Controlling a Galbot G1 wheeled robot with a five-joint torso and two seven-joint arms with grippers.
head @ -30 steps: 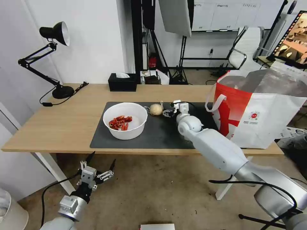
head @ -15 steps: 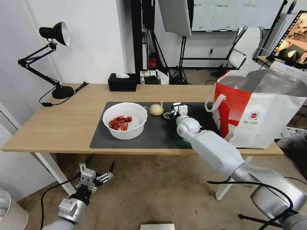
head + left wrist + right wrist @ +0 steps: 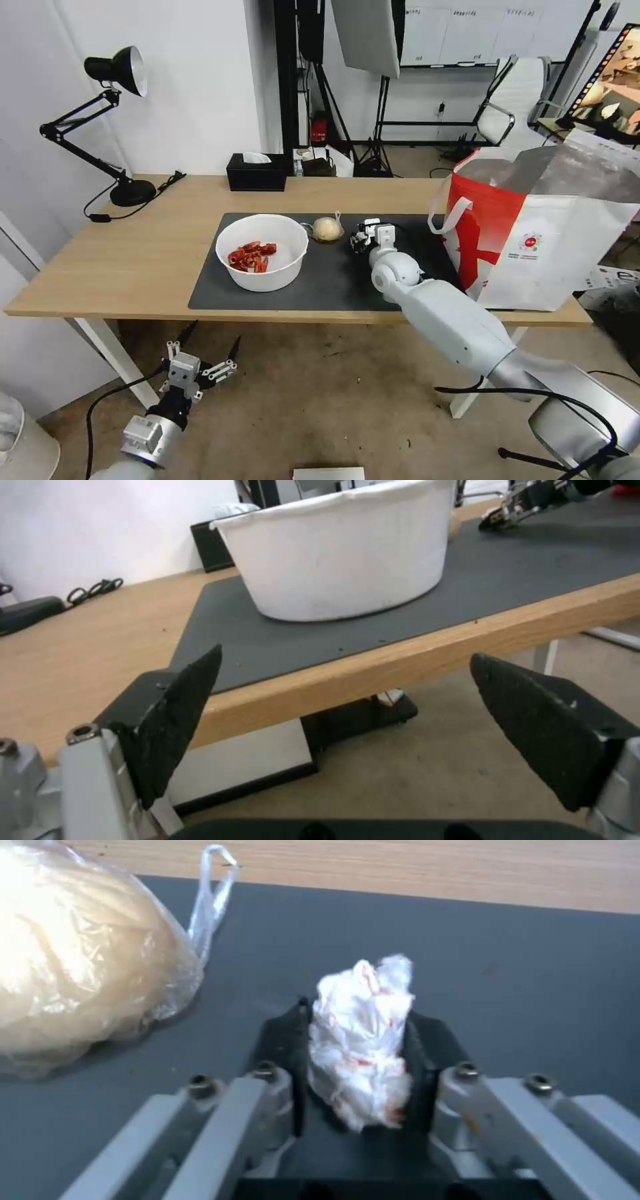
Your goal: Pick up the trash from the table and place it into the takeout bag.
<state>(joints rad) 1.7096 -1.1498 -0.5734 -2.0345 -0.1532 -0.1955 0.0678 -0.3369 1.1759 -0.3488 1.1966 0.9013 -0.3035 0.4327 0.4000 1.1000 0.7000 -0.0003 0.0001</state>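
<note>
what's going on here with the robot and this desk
The robot is clearing trash off the table. Its right gripper, out over the dark mat, has its jaws closed on a crumpled white tissue, beside the tied clear bag. The white bowl sits on the mat. The takeout bag stands open at the table's right end. The left gripper hangs open below the table edge.

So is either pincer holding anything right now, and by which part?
The right pincer is shut on the crumpled tissue, pinching its middle from both sides, just above the mat. The left pincer hangs open below the table edge, holding nothing.
</note>
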